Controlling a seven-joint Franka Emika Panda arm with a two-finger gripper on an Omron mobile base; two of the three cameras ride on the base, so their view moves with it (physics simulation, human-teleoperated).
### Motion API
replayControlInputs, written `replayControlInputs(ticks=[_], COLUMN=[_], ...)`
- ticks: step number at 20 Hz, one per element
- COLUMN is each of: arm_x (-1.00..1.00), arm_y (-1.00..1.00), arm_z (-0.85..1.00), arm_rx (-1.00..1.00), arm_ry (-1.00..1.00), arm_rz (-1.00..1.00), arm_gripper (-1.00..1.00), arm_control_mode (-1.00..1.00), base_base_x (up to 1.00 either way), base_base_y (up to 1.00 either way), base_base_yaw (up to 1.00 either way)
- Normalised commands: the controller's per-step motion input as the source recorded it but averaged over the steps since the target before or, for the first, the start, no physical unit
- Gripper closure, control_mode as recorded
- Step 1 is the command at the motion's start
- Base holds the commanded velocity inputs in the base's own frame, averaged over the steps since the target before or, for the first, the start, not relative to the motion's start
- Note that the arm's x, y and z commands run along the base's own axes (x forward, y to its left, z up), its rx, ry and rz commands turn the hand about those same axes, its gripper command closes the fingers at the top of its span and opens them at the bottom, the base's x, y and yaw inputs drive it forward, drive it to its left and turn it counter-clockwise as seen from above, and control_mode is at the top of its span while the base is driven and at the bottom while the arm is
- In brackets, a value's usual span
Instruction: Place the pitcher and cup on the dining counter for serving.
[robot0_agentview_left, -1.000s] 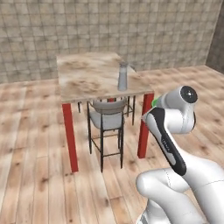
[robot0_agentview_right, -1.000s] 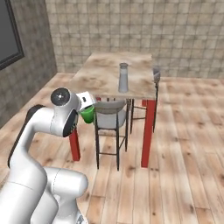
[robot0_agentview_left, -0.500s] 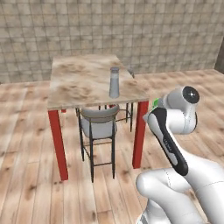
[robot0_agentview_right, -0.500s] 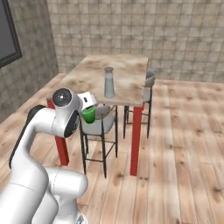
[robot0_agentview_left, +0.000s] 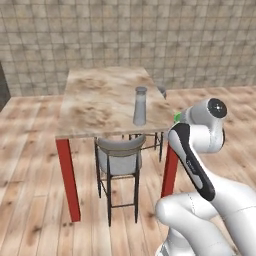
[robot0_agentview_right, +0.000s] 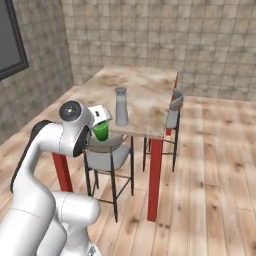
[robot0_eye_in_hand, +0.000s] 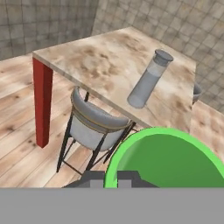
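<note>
the tool (robot0_agentview_right: 101, 126) is clamped shut on the green cup (robot0_agentview_right: 101, 131), short of the counter (robot0_agentview_right: 150, 90); the pitcher (robot0_agentview_right: 121, 106) stands there. carry the cup level and set it beside the pitcher.

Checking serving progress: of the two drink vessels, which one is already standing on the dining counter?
The tall grey pitcher stands upright on the dining counter near its front edge. The short green cup is off the counter, held in the gripper.

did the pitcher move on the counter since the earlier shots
No. The pitcher stands at the same spot near the counter's near edge, above the chair. The whole picture has shifted, so the camera moved with the base, not the pitcher.
</note>
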Motion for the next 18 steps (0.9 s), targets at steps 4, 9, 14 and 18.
replayControlInputs(ticks=[4, 9, 14, 18], arm_x=[0.0, 0.0, 0.0, 0.0], arm_y=[0.0, 0.0, 0.0, 0.0], arm_z=[0.0, 0.0, 0.0, 0.0], arm_rx=[0.0, 0.0, 0.0, 0.0], arm_ry=[0.0, 0.0, 0.0, 0.0], arm_rz=[0.0, 0.0, 0.0, 0.0], arm_gripper=[1.0, 1.0, 1.0, 1.0], arm_control_mode=[1.0, 1.0, 1.0, 1.0], base_base_x=[0.4, 0.42, 0.42, 0.57], base_base_y=[-0.48, -0.47, -0.38, -0.08], base_base_yaw=[0.07, 0.05, 0.03, 0.03])
